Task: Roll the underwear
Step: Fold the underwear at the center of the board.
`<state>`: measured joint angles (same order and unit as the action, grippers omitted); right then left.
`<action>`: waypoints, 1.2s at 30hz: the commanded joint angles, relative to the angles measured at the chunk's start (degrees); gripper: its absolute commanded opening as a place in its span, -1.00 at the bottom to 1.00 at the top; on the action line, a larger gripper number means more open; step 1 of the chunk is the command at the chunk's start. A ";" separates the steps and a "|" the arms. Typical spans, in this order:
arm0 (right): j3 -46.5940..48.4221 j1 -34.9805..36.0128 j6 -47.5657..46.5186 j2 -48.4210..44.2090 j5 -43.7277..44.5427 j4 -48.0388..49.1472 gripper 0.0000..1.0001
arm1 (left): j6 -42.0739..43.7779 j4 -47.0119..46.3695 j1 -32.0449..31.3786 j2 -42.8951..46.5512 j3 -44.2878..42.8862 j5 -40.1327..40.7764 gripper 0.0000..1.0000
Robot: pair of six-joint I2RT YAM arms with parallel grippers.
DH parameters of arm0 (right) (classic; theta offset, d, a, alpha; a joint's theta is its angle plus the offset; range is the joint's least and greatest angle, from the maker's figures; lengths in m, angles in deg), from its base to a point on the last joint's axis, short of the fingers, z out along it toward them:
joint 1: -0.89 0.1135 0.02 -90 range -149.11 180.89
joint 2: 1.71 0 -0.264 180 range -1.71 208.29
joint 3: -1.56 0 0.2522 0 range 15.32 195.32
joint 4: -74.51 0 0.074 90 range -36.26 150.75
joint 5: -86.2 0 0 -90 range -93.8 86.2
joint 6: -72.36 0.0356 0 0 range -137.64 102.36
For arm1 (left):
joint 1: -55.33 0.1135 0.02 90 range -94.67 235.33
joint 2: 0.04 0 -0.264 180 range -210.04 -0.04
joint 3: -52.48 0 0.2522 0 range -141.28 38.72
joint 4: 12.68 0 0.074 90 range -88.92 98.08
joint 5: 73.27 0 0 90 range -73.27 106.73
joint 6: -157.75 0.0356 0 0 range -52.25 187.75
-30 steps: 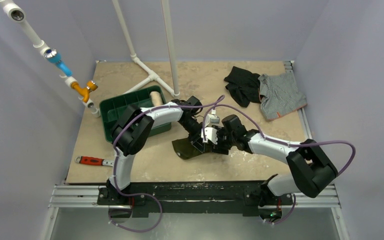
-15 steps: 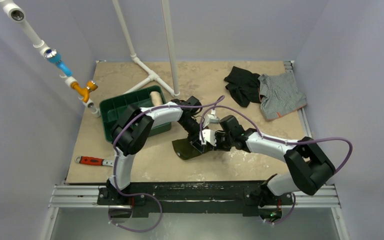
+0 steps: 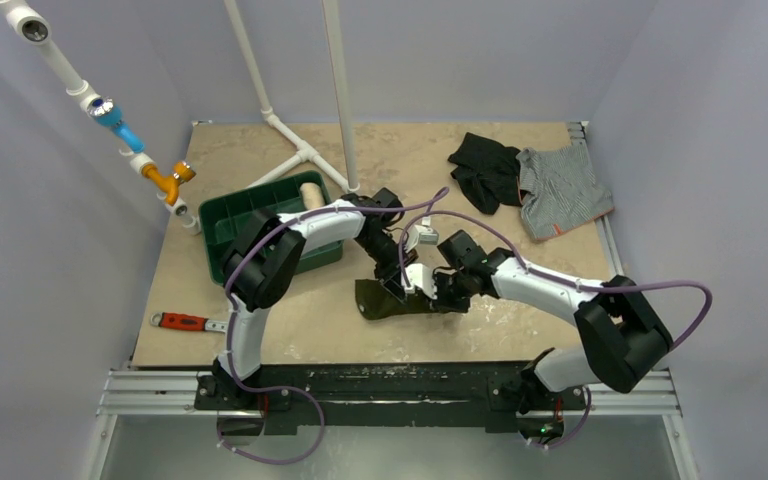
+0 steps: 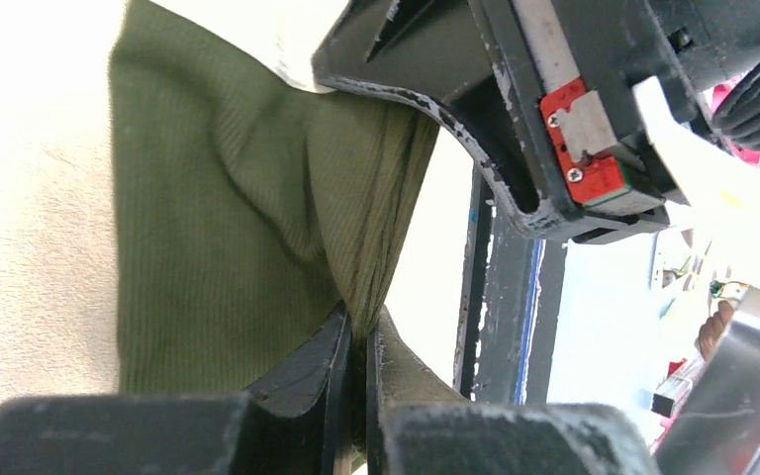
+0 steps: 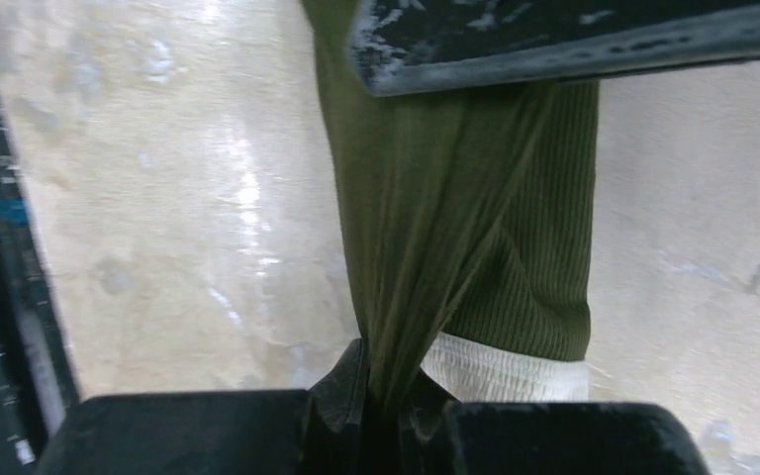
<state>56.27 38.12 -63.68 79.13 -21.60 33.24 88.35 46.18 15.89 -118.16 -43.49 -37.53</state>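
Note:
The olive-green underwear (image 3: 380, 301) lies bunched on the table's middle, its cream waistband (image 5: 505, 371) showing in the right wrist view. My left gripper (image 3: 392, 283) is shut on a fold of the olive cloth (image 4: 247, 247), pinched between its fingertips (image 4: 329, 346). From the right, my right gripper (image 3: 430, 292) is shut on another gathered fold of the underwear (image 5: 435, 228), which stretches taut up to the left gripper's body. Both grippers (image 4: 356, 341) (image 5: 386, 381) meet close together over the garment.
A green bin (image 3: 230, 225) holding a beige roll (image 3: 310, 194) sits to the left. A black garment (image 3: 484, 170) and a grey striped one (image 3: 560, 190) lie at the back right. A red-handled wrench (image 3: 182, 321) lies front left. White pipe stands (image 3: 305, 155) rise behind.
My right gripper has closed from open onto a fold of the underwear and shifted toward the table's front edge. The cloth is now bunched tighter; the left gripper kept its hold.

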 commanded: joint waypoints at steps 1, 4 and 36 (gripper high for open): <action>2.72 0.08 2.32 0.96 -4.46 -11.77 -1.00 | 1.67 3.76 0.68 0.78 -2.68 -0.83 -1.00; 4.68 0.12 2.60 2.59 -6.35 -14.26 -1.00 | 2.38 6.84 0.68 -0.10 -3.97 -0.11 -1.00; 20.86 -11.99 -3.43 23.93 -18.32 -26.79 -1.00 | -5.29 2.49 1.38 1.27 2.20 11.09 -1.00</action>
<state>75.06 29.77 -70.80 100.83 -42.52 10.97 81.92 46.14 17.95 -119.52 -42.90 -28.46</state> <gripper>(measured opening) 0.045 0.031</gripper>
